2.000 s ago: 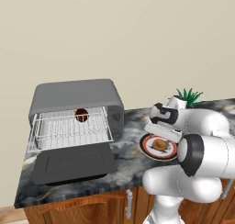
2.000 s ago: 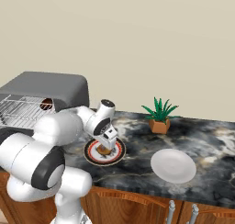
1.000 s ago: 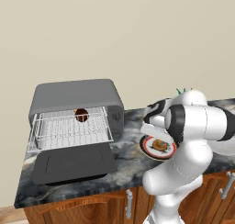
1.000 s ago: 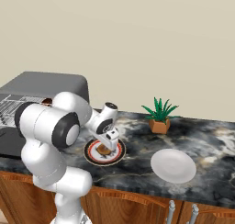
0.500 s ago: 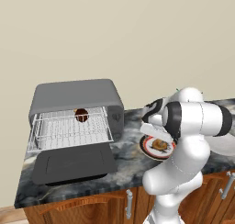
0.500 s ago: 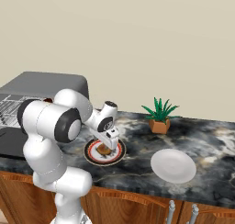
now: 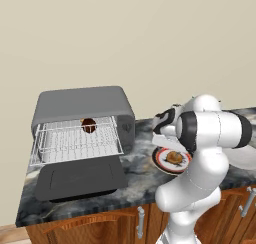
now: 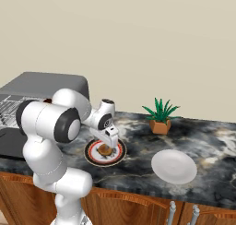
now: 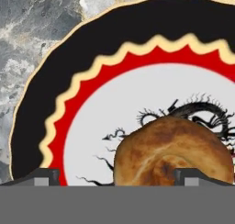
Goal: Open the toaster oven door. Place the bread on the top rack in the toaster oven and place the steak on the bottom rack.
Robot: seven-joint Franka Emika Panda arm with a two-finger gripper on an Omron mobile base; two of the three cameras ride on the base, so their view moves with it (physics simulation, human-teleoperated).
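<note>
Behind oven shelves (image 7: 77,140), steak (image 7: 88,125)

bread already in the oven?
No, the bread sits on the plate on the counter, under the open tool.

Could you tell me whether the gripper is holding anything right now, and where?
Nothing is held: the gripper is open above the bread on its plate.

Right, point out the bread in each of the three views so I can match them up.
Left base view: the bread lies on the decorated plate, right of centre, beside the robot's arm.
Right base view: bread left of centre, under the gripper.
Hand view: bread at the bottom, right of centre.
Shared landmark: the black and red rimmed plate under it.
</note>
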